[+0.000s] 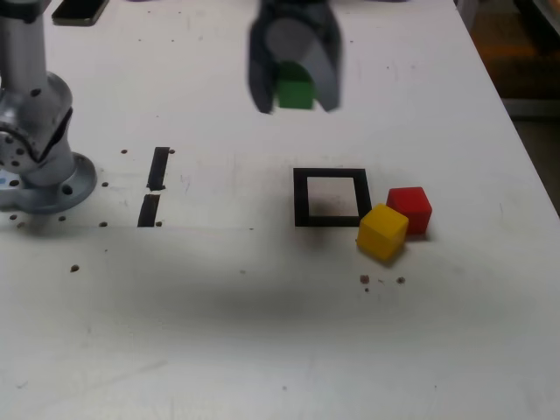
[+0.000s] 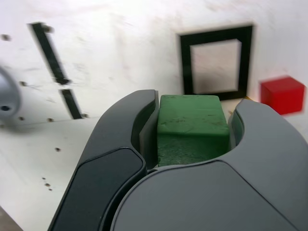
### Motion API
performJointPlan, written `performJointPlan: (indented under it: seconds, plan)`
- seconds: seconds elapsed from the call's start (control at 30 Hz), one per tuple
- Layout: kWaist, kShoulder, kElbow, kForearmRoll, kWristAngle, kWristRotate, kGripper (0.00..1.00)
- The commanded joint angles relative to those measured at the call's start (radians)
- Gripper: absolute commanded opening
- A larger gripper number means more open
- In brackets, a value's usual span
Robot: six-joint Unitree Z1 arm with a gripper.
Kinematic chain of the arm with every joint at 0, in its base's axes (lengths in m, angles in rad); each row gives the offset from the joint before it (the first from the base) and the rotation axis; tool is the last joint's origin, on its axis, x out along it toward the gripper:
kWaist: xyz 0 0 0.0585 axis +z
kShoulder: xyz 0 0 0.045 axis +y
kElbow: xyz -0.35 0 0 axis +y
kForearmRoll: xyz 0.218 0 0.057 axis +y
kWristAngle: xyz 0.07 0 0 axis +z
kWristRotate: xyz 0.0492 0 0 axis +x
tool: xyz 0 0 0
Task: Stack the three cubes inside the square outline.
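Above the table: the gripper (image 1: 294, 83) hangs in the air, clear of the white table (image 1: 262, 332).
Fingers: the 2 dark fingers (image 2: 118, 144) pinch the green cube (image 2: 192, 130) between them.
Green cube: held aloft, seen beyond the square outline (image 1: 332, 198) in the exterior view.
Square outline: black tape frame, white centre bare.
Yellow cube (image 1: 382, 232): just beside the outline's corner on the exterior view's right, touching the red cube (image 1: 410, 210).
Tape strips (image 1: 154, 186): 2, well apart from the outline.
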Motion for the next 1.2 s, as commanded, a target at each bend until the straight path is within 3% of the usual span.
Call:
performJointPlan:
  seconds: [0.0, 0.2, 0.5, 0.73, 0.97, 1.17]
  plan:
    - [0.040, -0.036, 0.092, -0.015, 0.013, 0.008, 0.07]
    - [0.137, -0.050, 0.251, -0.097, 0.042, 0.071, 0.07]
    - [0.259, 0.022, 0.361, -0.302, 0.020, 0.244, 0.12]
    - [0.366, 0.050, 0.448, -0.382, 0.020, 0.326, 0.35]
    - [0.412, 0.094, 0.494, -0.438, 0.017, 0.357, 0.42]
    - [0.423, 0.109, 0.500, -0.442, -0.019, 0.409, 0.78]
